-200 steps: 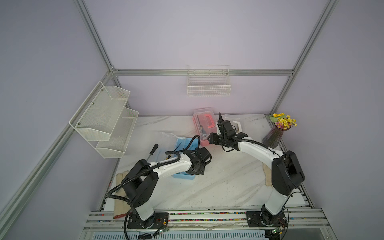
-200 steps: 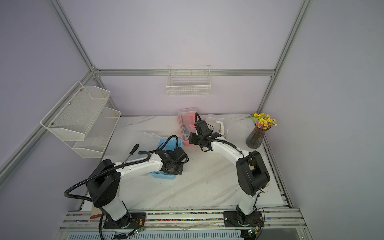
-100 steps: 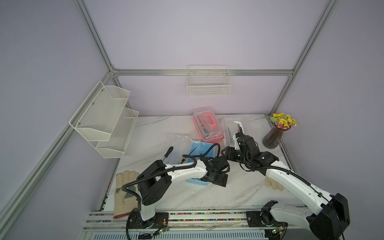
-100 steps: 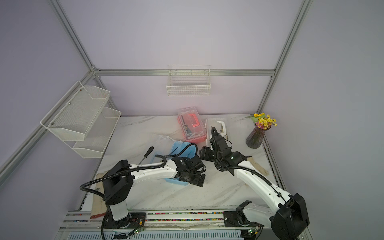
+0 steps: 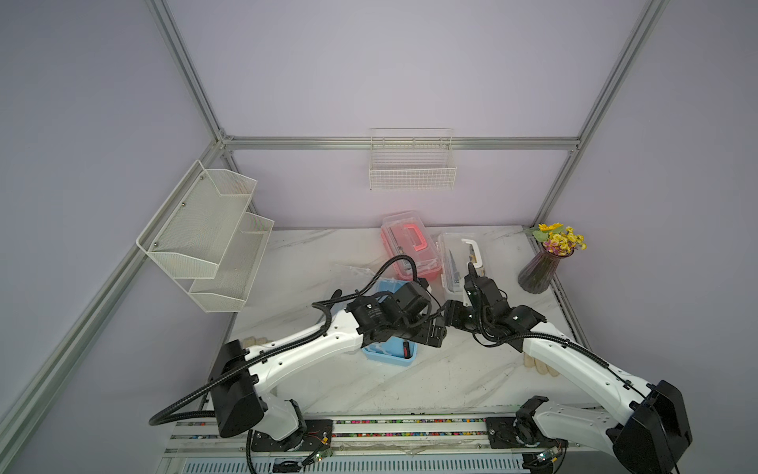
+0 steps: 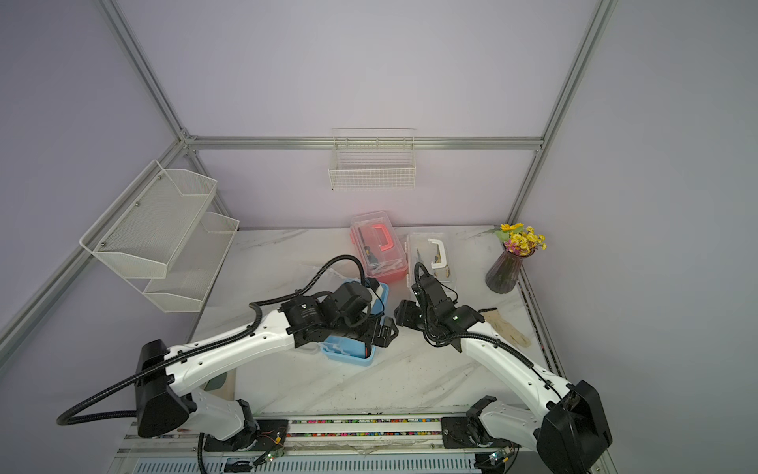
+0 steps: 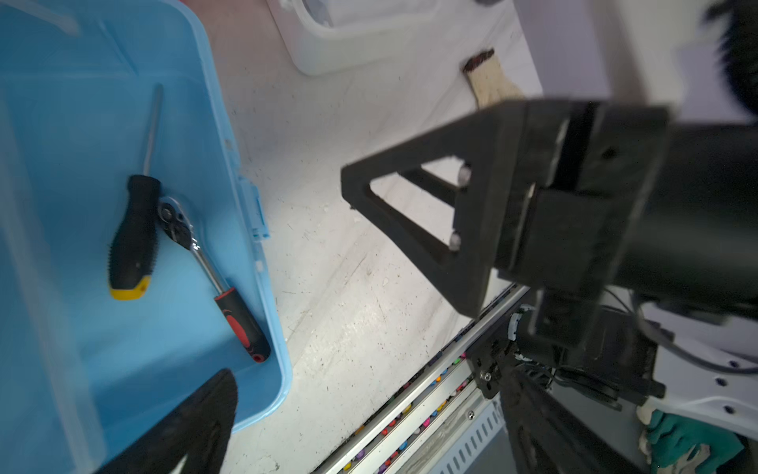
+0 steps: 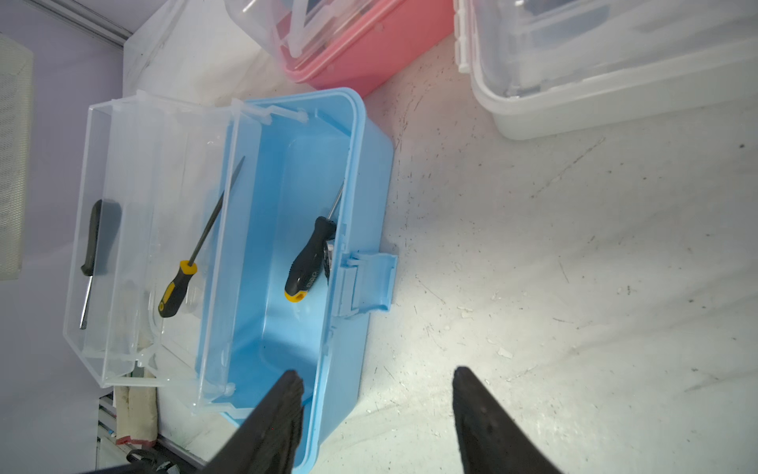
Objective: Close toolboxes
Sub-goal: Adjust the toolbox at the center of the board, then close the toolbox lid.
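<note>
Right wrist view: we see the blue toolbox (image 8: pixel 295 172) on the surface (image 8: pixel 533 266), lid (image 8: pixel 135 230) flung back; pink toolbox (image 8: pixel 361 53) and white toolbox (image 8: pixel 615 82) beside it look shut; left end effector (image 7: pixel 287 275) and right end effector (image 8: pixel 375 373) gape empty.

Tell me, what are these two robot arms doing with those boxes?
They are closing toolboxes. The pink toolbox and the white toolbox look shut at the back. The blue toolbox is open, its clear lid flipped back, tools inside. The left claw and right claw hover by it, both open, holding nothing.
</note>
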